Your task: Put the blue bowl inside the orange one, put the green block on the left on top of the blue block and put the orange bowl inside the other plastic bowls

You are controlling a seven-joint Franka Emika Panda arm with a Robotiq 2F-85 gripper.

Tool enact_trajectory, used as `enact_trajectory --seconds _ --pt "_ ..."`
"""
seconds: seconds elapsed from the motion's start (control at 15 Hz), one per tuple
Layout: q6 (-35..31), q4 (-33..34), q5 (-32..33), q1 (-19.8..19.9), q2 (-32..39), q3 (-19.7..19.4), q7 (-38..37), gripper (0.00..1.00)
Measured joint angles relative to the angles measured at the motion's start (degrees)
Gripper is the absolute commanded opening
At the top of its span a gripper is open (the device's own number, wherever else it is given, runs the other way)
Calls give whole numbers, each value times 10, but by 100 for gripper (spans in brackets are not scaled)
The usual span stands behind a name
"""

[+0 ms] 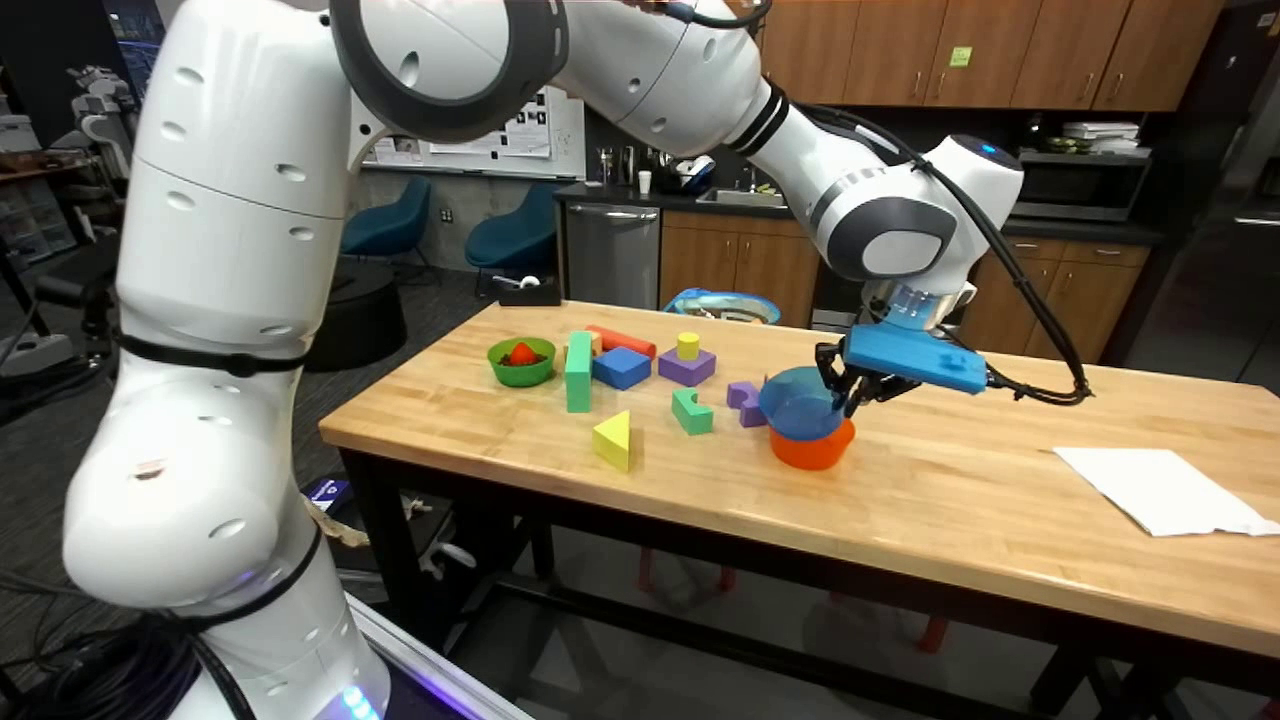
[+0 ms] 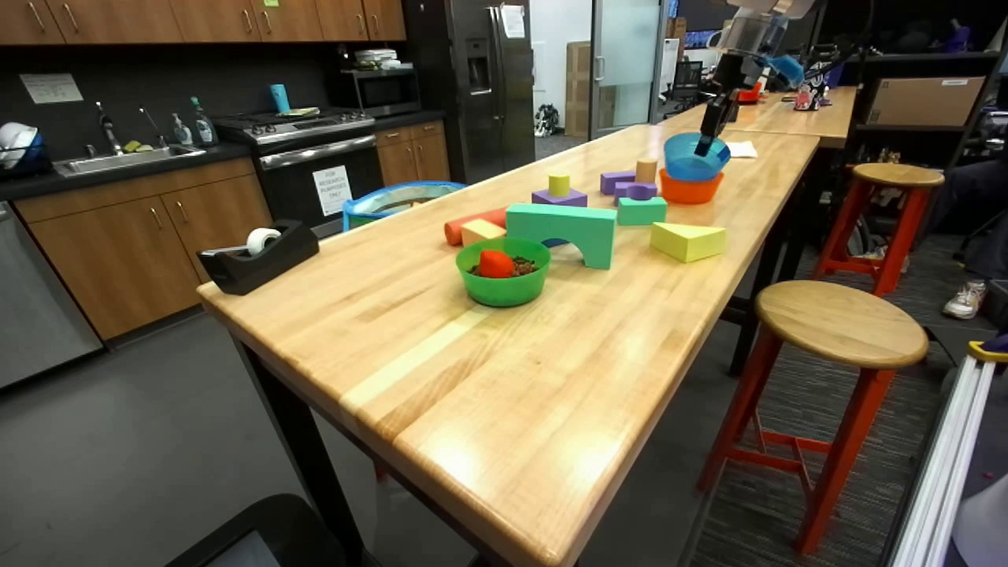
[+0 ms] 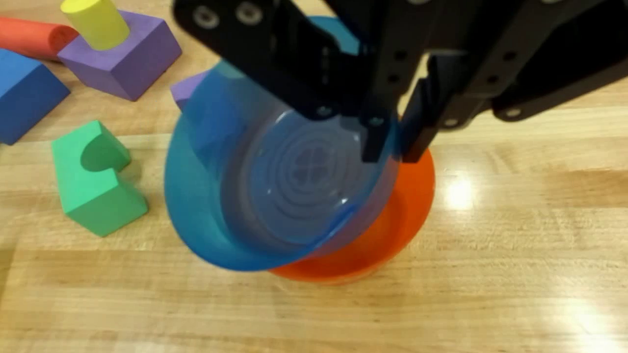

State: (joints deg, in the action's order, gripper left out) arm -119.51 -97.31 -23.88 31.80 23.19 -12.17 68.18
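My gripper [image 3: 390,159] is shut on the rim of the blue bowl [image 3: 289,171], one finger inside the wall and one outside. The blue bowl [image 1: 795,405] is tilted and held just over the orange bowl [image 1: 812,450], its lower part overlapping the orange rim; I cannot tell whether they touch. A tall green arch block [image 1: 578,375] stands left of the blue block [image 1: 621,368] in an exterior view. A smaller notched green block [image 3: 95,181] lies nearer the bowls. The green bowl [image 2: 504,291] holds a red piece and dark bits. The reddish bowl is the orange one.
A purple block [image 1: 688,367] bears a yellow cylinder [image 1: 688,346]. More purple pieces [image 1: 746,402] lie close beside the bowls. A yellow wedge [image 1: 614,441] lies near the table edge. A red cylinder [image 2: 472,224], a tape dispenser [image 2: 260,256] and white paper [image 1: 1160,488] are also there.
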Motion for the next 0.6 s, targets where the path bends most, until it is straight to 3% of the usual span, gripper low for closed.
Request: enact_trajectory --seconds 0.47,0.6 --pt "-18 -6 0 0 0 2 0 94" --pt "-23 -9 0 0 -1 2 1 100"
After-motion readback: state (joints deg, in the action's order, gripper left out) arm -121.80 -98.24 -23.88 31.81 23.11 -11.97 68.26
